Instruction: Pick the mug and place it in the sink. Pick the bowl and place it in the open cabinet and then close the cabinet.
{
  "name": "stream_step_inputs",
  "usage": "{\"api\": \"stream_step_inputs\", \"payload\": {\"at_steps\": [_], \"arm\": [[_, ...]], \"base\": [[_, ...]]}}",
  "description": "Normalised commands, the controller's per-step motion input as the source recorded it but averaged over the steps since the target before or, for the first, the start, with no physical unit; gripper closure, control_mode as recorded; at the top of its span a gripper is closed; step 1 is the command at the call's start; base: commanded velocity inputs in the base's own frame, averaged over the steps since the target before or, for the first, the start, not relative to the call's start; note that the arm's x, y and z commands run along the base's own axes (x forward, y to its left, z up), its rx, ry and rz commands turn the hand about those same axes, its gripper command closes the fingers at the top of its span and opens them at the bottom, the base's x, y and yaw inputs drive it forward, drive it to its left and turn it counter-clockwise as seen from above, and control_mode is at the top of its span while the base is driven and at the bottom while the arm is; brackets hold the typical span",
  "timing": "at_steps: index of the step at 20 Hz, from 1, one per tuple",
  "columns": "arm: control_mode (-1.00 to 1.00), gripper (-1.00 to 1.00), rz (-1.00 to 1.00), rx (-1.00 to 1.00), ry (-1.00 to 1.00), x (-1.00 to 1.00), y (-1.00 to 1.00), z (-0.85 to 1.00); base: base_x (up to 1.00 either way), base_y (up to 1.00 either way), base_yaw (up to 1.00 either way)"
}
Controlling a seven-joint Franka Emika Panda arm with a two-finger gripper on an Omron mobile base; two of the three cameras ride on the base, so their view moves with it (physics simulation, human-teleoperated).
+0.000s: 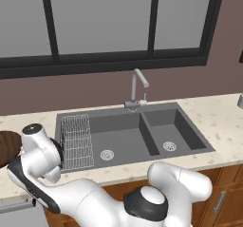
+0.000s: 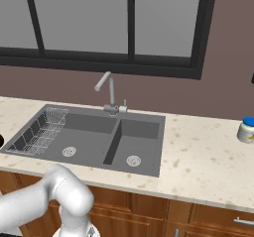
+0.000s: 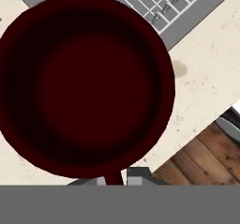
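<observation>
Hovering directly over the mug point(image 3: 86, 82), which sits on the table point(image 3: 206, 82) left of the sink point(image 1: 128, 136), the end effector point(image 3: 115, 178) seems at the mug-picking step; whether its fingers are apart I cannot tell. Next comes taking the mug by its handle to the sink.

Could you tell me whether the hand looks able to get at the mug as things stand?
Probably yes: in the hand view the mug lies directly below with its open mouth facing up and nothing over it, standing on the counter beside the sink's wire rack.
</observation>
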Motion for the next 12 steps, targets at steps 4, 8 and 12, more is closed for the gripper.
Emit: {"api": "stream_step_inputs", "payload": {"at_steps": [4,8,12], "arm": [[-1.00,1.00,0.07,0.00,0.09,-0.16,-0.56,0.23],[-1.00,1.00,0.30,-0.01,-0.12,-0.16,-1.00,-0.04],[-1.00,1.00,0.33,-0.05,-0.23,-0.24,-0.93,0.02]], "base": [[0.00,0.00,0.00],[0.00,0.00,0.00],[0.00,0.00,0.00]]}}
